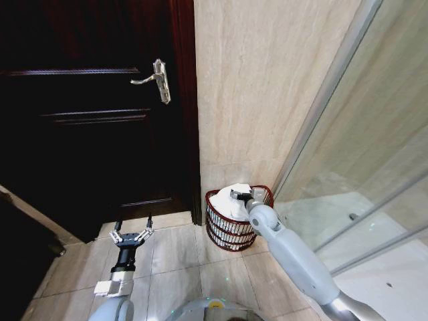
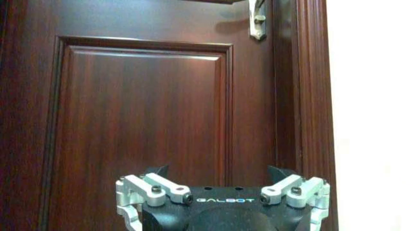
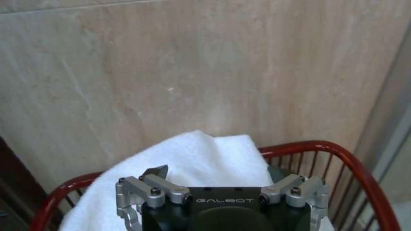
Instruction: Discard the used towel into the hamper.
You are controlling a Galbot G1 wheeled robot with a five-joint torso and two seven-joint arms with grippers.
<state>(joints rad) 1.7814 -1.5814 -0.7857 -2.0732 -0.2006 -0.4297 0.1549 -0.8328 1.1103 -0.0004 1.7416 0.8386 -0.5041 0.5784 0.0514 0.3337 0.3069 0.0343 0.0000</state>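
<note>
We log the right gripper (image 1: 235,194), jaws apart, over the white towel (image 3: 192,159) heaped in the hamper (image 1: 217,224) by the wall, left gripper (image 1: 131,235) idle with jaws spread; towel could snag on withdrawal.

Towel (image 3: 192,159): white cloth, soft nubby terry, matt. Hamper (image 1: 224,231): red-brown wire w/ glossy coated rim. Door (image 2: 141,110): dark wood, polished, grain visible, semi-gloss. Handle (image 1: 158,80): silver metal, shiny. Wall (image 1: 261,87): beige stone-look tile, smooth, veined, low sheen. Floor (image 1: 180,261): same sort of tile, smooth. Screen (image 1: 374,147): clear glass, metal frame. Right gripper (image 3: 222,185) & left gripper (image 1: 132,226): matt black body, bare brushed-metal linkages w/ dark bolts. Arm shells: smooth grey plastic.
</note>
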